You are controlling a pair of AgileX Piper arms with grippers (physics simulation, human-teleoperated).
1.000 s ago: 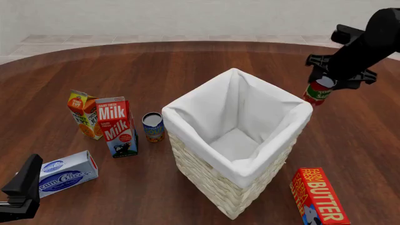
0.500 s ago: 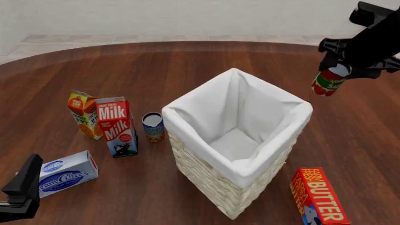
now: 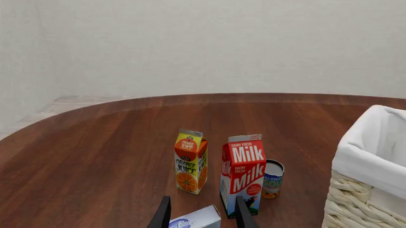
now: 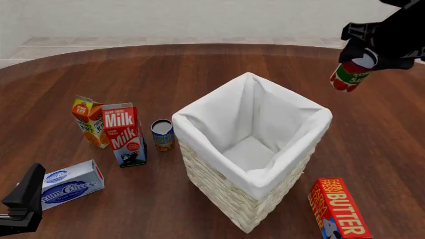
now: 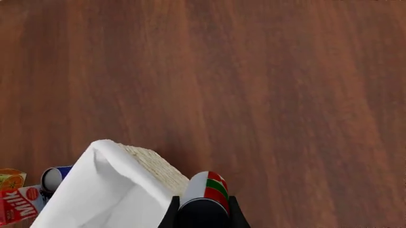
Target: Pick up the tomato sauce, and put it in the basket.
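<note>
The tomato sauce [image 4: 350, 76], a red can with a green band, hangs in the air above the table, off the far right corner of the basket [image 4: 317, 119]. My right gripper [image 4: 360, 60] is shut on the can's top end. In the right wrist view the can [image 5: 208, 188] sits between the two fingers, with the basket's white lining [image 5: 108, 185] below and to one side. The tall cream wicker basket stands mid-table and its inside holds nothing I can see. My left gripper [image 4: 25, 199] rests low at the near left, open, fingers [image 3: 162, 214] apart over a cream cheese box.
Left of the basket stand an orange juice carton [image 4: 88, 121], a milk carton [image 4: 124, 133] and a blue-and-orange can [image 4: 162, 134]. A cream cheese box [image 4: 69, 183] lies near the left gripper. A butter box [image 4: 337, 208] lies at the near right.
My right gripper has risen with the tomato sauce can, which now hangs higher than the basket's rim. The left arm has not moved.
</note>
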